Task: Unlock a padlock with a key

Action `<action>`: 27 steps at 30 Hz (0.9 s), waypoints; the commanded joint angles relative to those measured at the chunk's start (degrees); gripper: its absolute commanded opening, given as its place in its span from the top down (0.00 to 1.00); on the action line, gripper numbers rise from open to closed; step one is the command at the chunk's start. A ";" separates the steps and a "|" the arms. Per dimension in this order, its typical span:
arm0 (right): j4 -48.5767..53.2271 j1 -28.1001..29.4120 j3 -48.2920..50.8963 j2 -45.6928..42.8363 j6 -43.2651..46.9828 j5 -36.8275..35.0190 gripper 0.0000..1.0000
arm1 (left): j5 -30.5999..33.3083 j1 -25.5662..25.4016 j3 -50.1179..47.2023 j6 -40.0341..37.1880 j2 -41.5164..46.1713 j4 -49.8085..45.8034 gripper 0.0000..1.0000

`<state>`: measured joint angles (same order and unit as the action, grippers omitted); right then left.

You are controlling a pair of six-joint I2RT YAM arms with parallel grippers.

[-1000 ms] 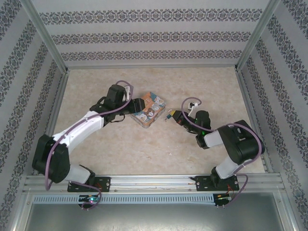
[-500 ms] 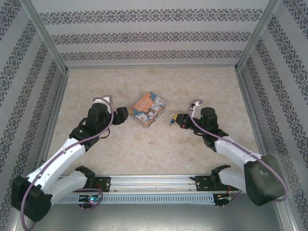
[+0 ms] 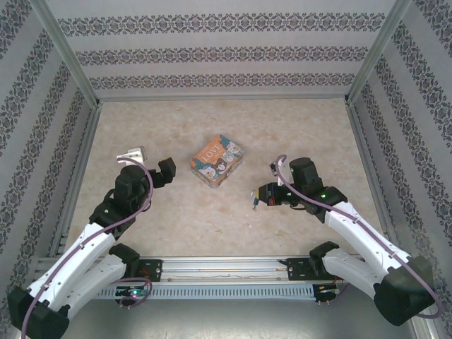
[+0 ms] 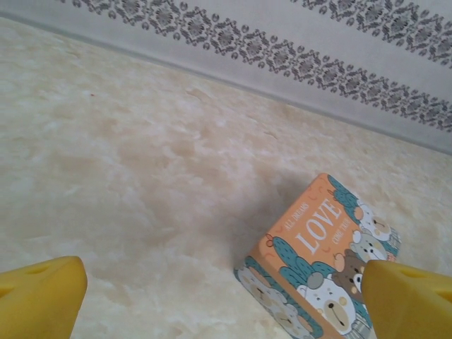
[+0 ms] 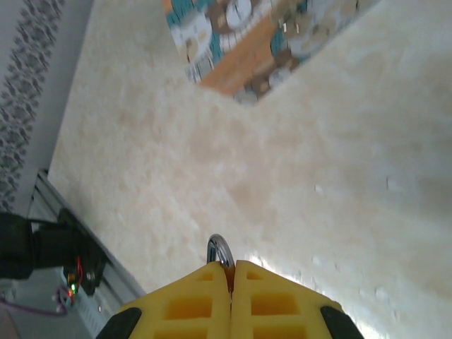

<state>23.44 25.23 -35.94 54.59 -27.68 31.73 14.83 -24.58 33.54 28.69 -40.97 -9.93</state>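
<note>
Where the right arm reached in from the lower right of the overhead frame, the right gripper (image 3: pixel 256 198) sat just right of centre. Its jaws were pressed together on the padlock (image 3: pixel 252 203), a tiny bluish thing with a glint of metal at the gripper's tip, well above the marbled tabletop (image 3: pixel 212 120). In the right wrist view the yellow fingers (image 5: pixel 241 296) met with no gap at bottom centre, and a small silvery loop of the padlock (image 5: pixel 219 249) poked out above their seam. Its body was hidden behind them.

The LOVE tin (image 3: pixel 217 160), printed with cartoon bears, lay flat on the tabletop at the centre of the overhead frame, up and left of the padlock and apart from it. The same tin (image 5: pixel 261 35) ran blurred along the top edge of the right wrist view.

The left gripper (image 3: pixel 166 171) hung at centre left of the overhead frame, left of the tin and clear of it, jaws spread wide and holding nothing. In the left wrist view its yellow fingertips (image 4: pixel 39 296) stood at the two bottom corners, with the tin (image 4: pixel 321 272) at lower right.
</note>
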 commanded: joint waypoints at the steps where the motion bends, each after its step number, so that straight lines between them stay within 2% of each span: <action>1: 8.40 2.01 -1.30 0.62 1.33 -1.47 1.00 | 3.93 0.77 -0.99 -0.18 2.04 -2.03 0.00; 6: 9.17 5.29 0.28 2.31 0.37 -2.62 1.00 | 4.34 0.76 -1.29 0.58 4.37 -5.10 0.00; 15: 5.42 7.19 4.10 5.98 -0.95 -2.77 1.00 | 6.44 0.76 -0.64 2.25 7.02 -11.63 0.00; 27: -1.76 8.58 5.97 14.39 -1.58 -1.41 1.00 | 7.92 0.76 -0.76 1.81 7.15 -11.25 0.00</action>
<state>25.34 32.91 -30.81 67.59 -28.42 29.43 20.91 -24.27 32.58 30.41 -34.39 -20.21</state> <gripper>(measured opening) 0.048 0.995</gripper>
